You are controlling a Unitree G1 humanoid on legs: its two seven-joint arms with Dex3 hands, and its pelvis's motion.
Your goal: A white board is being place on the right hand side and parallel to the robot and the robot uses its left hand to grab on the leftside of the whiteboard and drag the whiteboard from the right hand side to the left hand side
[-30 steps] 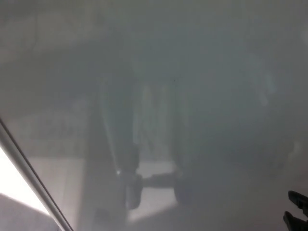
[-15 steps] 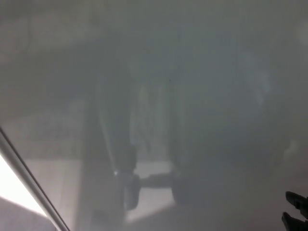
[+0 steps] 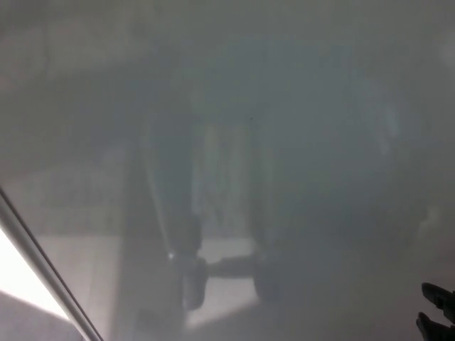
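Robot hand [image 3: 439, 315] (right) at lower-right corner | whiteboard [image 3: 234, 106] fills view

Blocked ahead by the whiteboard [image 3: 234, 128] filling nearly everything; open only past its frame edge [image 3: 43, 266], lower left

The place cannot be told for sure. A glossy whiteboard [image 3: 284, 106] fills almost the whole head view, giving back only dim grey reflections. Its metal frame [image 3: 43, 266] crosses the lower left corner, with a bright pale floor [image 3: 18, 280] beyond it.
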